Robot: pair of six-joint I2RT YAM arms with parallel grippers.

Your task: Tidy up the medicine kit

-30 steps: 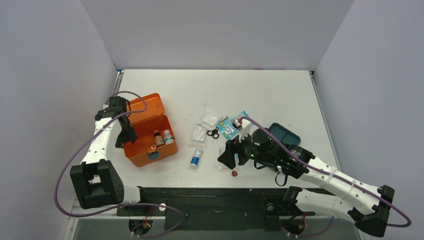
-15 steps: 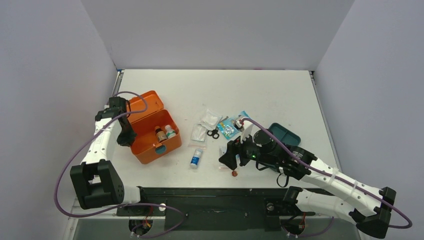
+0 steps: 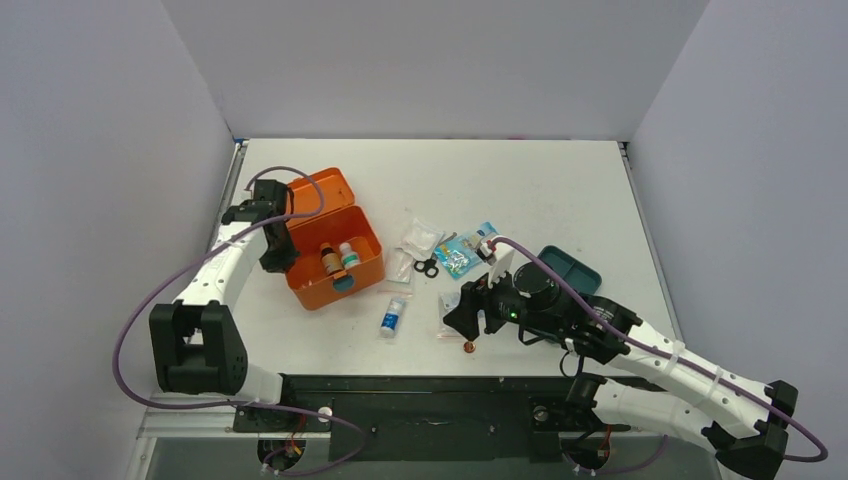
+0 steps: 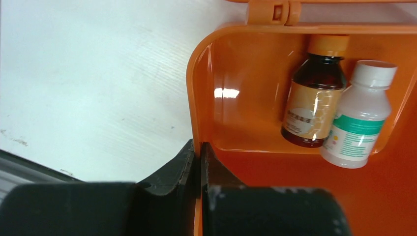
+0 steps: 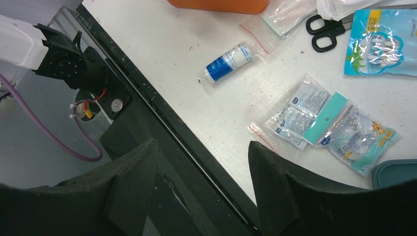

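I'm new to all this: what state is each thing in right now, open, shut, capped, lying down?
medicine kit: lid open.
left gripper: shut on the medicine kit's wall.
right gripper: open, holding nothing.
brown bottle: capped, inside the kit.
white bottle: capped, inside the kit.
blue-and-white bottle: lying on its side, outside the kit.
scissors: lying flat, handles together.

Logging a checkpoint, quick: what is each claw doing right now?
Left claw: closed on the side wall of the medicine kit.
Right claw: open, holding nothing.
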